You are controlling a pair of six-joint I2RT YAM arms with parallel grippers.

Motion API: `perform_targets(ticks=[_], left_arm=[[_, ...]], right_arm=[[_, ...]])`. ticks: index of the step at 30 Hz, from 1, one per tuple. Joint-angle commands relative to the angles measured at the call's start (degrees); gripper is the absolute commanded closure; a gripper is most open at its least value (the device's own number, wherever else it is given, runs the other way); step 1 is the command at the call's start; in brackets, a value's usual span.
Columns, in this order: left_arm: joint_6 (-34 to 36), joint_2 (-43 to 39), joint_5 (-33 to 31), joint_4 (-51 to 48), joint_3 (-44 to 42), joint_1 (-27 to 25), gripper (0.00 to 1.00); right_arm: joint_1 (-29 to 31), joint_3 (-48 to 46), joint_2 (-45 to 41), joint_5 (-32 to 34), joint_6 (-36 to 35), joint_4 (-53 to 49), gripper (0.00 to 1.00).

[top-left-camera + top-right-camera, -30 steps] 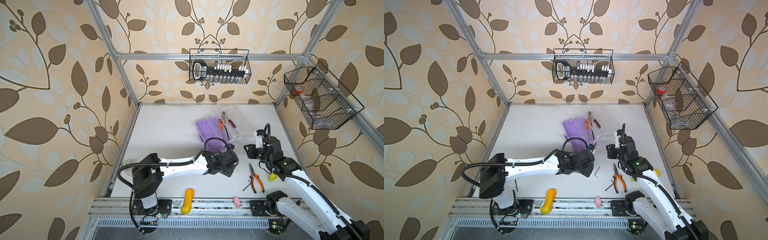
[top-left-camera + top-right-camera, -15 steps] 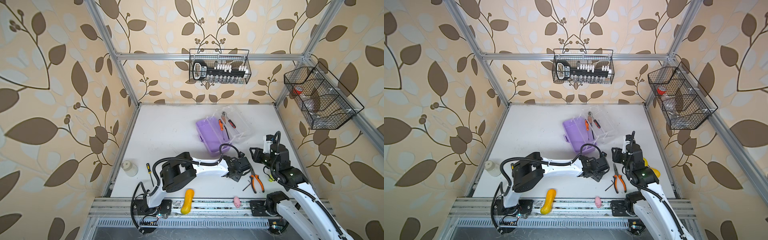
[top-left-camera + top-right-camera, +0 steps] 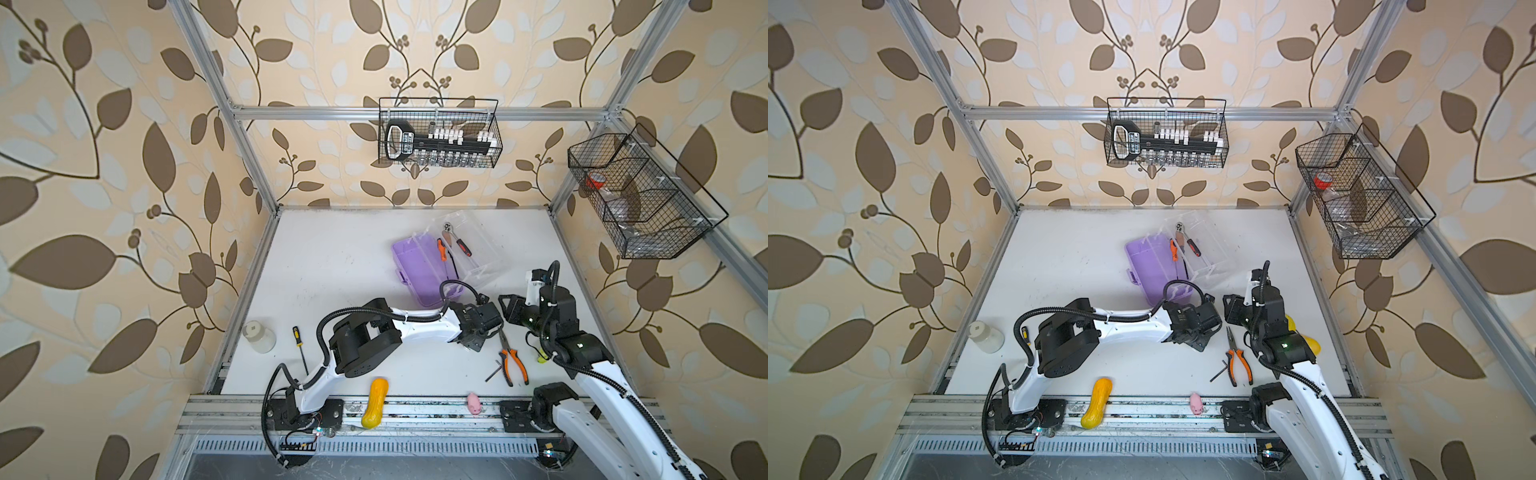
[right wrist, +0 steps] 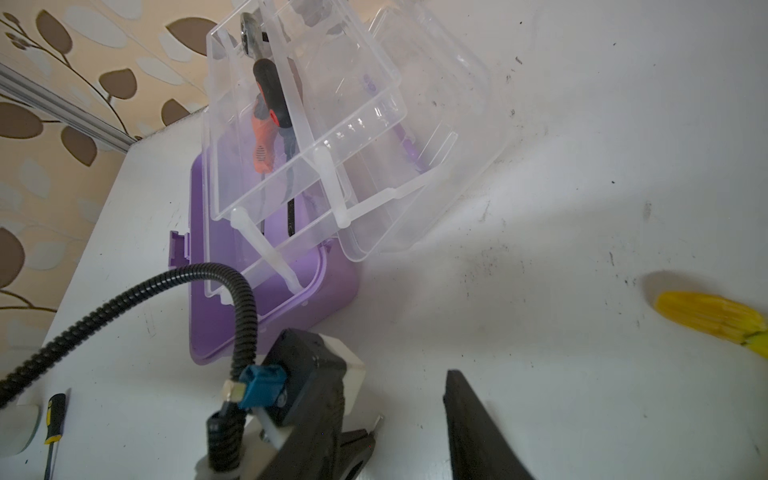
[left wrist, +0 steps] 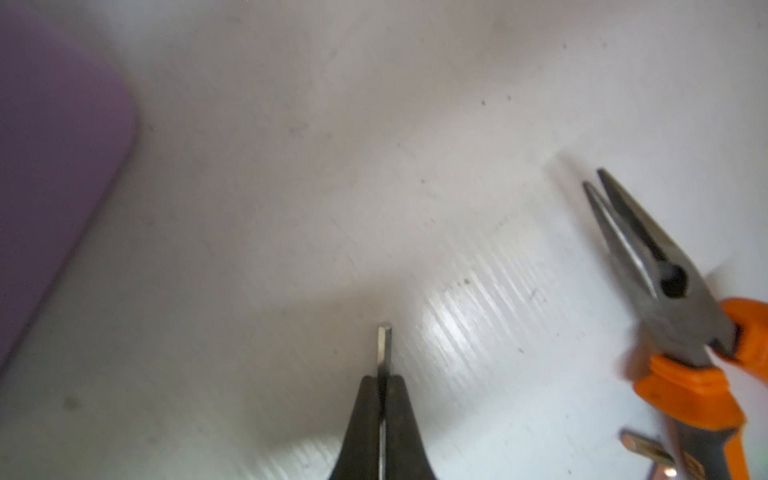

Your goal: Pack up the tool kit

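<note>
Hex key (image 5: 384,345) clenched in left end effector (image 5: 381,380), right end effector (image 3: 504,308) parted empty, socket set label (image 3: 401,142) unreadable

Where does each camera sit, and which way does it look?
Top view: high in front, looking down at the table; left arm, right arm show.
Top view: alongside, same aim; tool kit beyond arms.
Left wrist: on left arm, facing the table; left fingers pinch a hex key.
Right wrist: on right arm, facing the tool kit; both right fingers show.
Shared: pliers in left wrist and both top views.
</note>
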Motion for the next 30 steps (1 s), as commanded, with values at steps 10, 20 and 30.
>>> perform_targets(ticks=[10,20,30], left_arm=[[-0.8,-7.0,10.2,0.3,1.0,5.1,1.0],[-5.5,-22.2,20.3,9.7,-7.3,13.0,1.0],[-6.6,-28.3,22.7,12.3,-10.9,16.5,1.0]], right_arm=[[-0.2,1.8,1.7,-4.8,-3.0,0.7,0.69],[-0.2,1.9,1.0,-18.1,-2.7,7.6,0.71],[11.7,6.9,10.4,-24.6,-5.3,12.2,0.67]])
